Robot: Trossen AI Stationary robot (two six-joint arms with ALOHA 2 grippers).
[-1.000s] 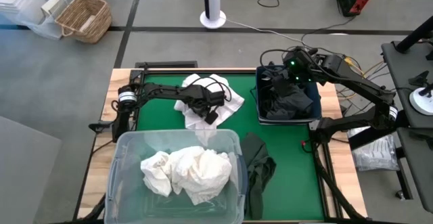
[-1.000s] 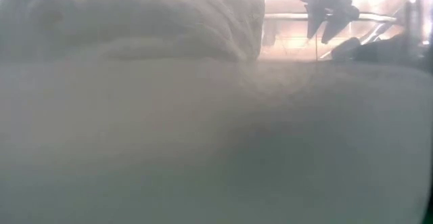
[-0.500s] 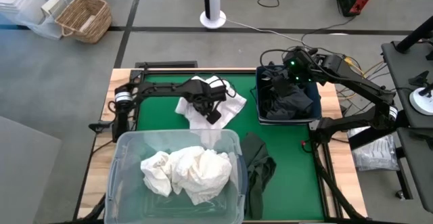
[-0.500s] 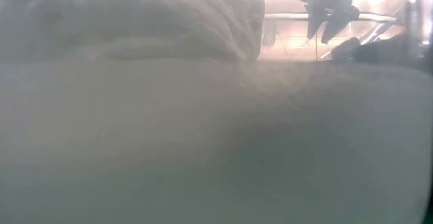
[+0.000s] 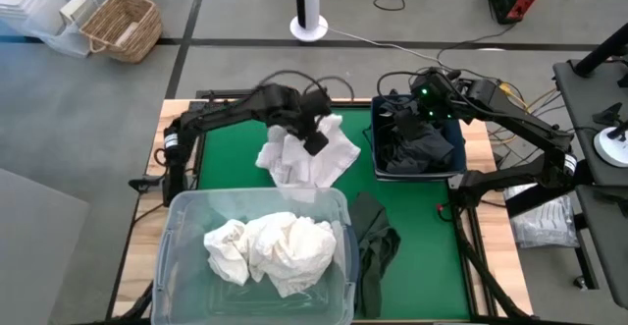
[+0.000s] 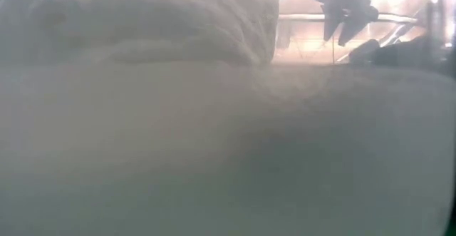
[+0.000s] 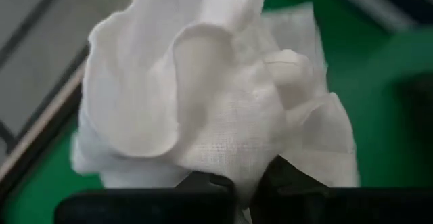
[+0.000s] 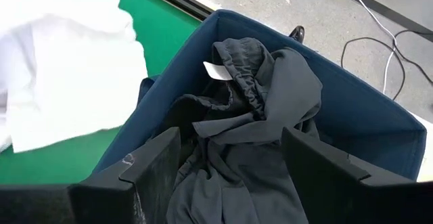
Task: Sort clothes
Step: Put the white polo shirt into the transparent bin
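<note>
My left gripper (image 5: 314,140) is raised over the middle of the green mat (image 5: 412,217), shut on a white garment (image 5: 304,160) that bunches below it. More white clothes (image 5: 270,246) fill the clear tub (image 5: 339,207) at the near edge. A dark olive garment (image 5: 376,242) lies flat on the mat to the right of the tub. Dark clothes (image 8: 250,122) fill the dark blue bin (image 5: 377,138) at the far right. My right gripper (image 8: 233,176) hangs open above that bin, touching nothing. My left gripper pinches a gathered fold of the white garment (image 7: 252,162) between its two fingers, slanting down from above. Several layers bunch up right in front of the fingers. The garment hangs below the gripper, loose and crumpled; whether its lower edge (image 5: 294,189) is on the mat I cannot tell.
The tub blocks nearly all of the low view. A strip of bare mat lies between the tub and the blue bin. The white garment's lower edge hangs close to the tub's far rim (image 5: 255,193). Cables and a wicker basket (image 5: 123,23) are on the floor beyond the table.
My left gripper has gone up from the mat and tipped, taking the white garment along. The garment, which lay spread on the mat, is now gathered and drawn up below the gripper.
</note>
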